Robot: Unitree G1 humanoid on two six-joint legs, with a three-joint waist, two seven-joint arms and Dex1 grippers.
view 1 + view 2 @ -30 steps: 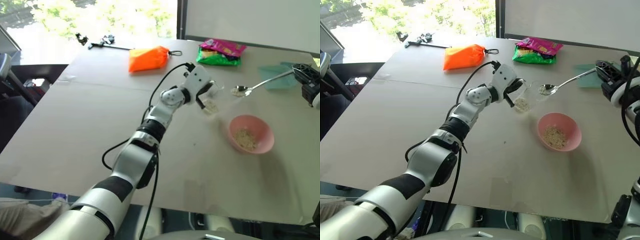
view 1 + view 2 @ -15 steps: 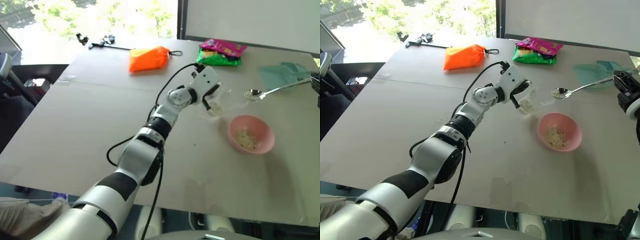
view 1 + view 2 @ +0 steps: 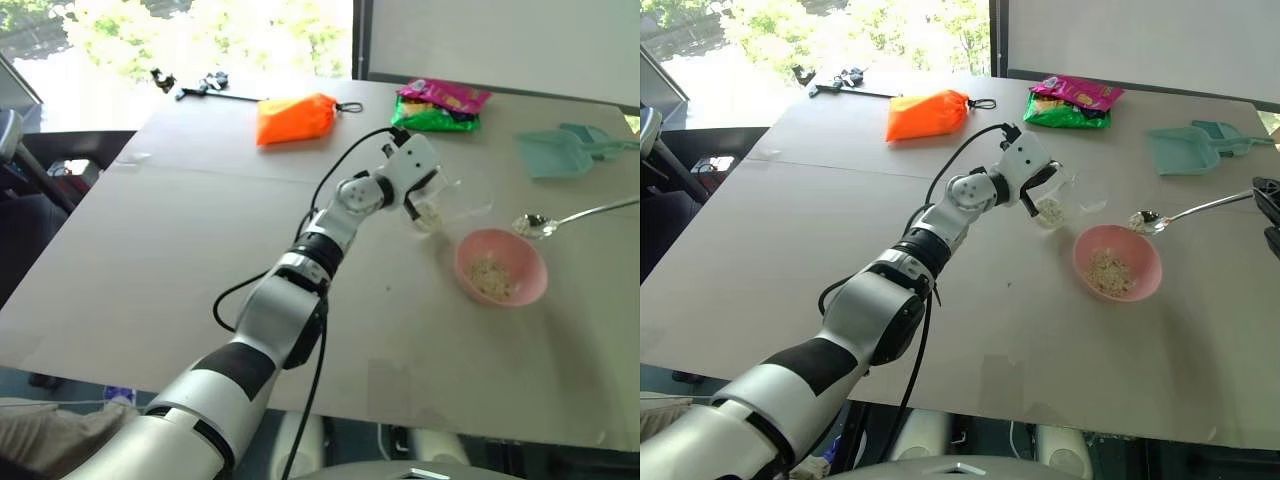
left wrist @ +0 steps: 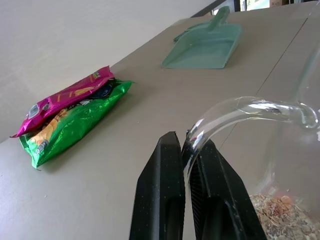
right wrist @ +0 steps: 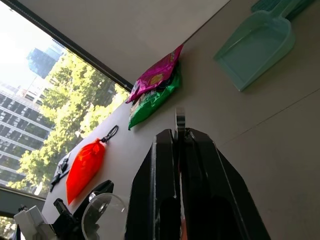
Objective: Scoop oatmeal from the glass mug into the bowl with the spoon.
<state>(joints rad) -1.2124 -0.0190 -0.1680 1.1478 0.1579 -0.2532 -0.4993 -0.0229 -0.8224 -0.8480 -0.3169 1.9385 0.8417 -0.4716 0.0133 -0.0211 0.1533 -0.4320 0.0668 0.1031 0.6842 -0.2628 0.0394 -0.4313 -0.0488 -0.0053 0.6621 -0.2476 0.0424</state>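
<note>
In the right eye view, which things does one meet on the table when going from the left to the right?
Orange fabric pouch → clear glass mug held by the left gripper → pink round bowl → teal plastic dustpan.

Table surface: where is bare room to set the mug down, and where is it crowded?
Bare: the wide stretch of table left of the left arm, and the near strip before the bowl. Crowded: around the mug, bowl and spoon.
</note>
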